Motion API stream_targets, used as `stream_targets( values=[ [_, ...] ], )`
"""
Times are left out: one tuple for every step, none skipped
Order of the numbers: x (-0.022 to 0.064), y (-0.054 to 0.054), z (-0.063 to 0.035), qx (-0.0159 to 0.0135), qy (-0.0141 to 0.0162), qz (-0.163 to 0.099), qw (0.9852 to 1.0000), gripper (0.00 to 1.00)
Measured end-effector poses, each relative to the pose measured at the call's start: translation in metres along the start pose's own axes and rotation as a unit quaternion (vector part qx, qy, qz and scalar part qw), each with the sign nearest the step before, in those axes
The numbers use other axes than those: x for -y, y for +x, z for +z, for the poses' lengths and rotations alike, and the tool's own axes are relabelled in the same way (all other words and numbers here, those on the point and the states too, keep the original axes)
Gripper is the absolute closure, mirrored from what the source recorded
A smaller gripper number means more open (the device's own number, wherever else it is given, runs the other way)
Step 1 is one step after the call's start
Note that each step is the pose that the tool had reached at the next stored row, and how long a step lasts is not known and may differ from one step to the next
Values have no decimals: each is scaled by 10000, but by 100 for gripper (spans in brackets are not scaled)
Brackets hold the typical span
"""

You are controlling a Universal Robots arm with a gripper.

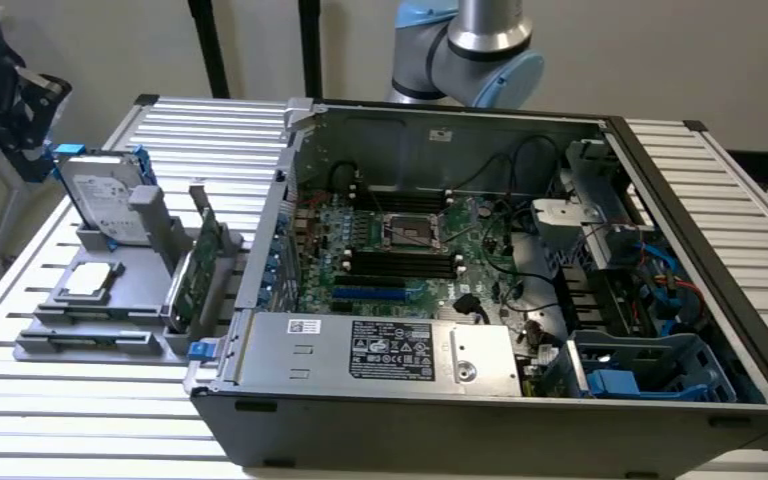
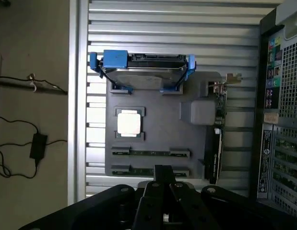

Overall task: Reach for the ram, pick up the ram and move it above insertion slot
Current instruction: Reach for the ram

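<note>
Ram (image 2: 138, 170) perhaps just under hand (image 2: 163, 174)

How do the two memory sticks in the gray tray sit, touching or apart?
Apart. The wrist view shows a bare strip of tray between the memory stick nearer the chip and the other memory stick.

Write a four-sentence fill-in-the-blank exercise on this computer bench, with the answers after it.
The hard drive sits in ____ rails.
The holder carries ____ ram sticks.
The CPU lies between the hard drive and the ____.
The long memory slots are ____ plastic.
Answers: blue; two; ram sticks; black.
</note>
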State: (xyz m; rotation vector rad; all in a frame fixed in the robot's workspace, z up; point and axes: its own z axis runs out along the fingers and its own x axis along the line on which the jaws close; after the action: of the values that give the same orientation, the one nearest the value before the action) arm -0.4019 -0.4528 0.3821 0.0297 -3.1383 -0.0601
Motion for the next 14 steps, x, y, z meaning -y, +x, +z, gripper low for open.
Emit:
stream_targets(
  values=[
    [45, 0, 7, -1, 0, 0, 10000, 89],
    [92, 0, 17, 0, 0, -1, 10000, 89],
    [137, 0, 26, 0, 0, 0, 10000, 89],
    [183, 0, 38, 0, 0, 0, 10000, 89],
    [232, -1, 51, 0, 0, 0, 10000, 89],
    [276, -3, 63, 0, 0, 0, 10000, 89],
    [318, -7, 77, 0, 0, -1, 10000, 89],
    [353, -13, 93, 0, 0, -1, 10000, 89],
    [376, -26, 110, 0, 0, 0, 10000, 89],
    [389, -45, 128, 1, 0, 0, 10000, 89],
    [393, -63, 143, -2, 1, 0, 10000, 89],
    [396, -73, 164, 0, 0, -1, 10000, 89],
    [396, -75, 175, 0, 0, -1, 10000, 89],
    [396, -76, 180, 0, -1, -1, 10000, 89]
  ],
)
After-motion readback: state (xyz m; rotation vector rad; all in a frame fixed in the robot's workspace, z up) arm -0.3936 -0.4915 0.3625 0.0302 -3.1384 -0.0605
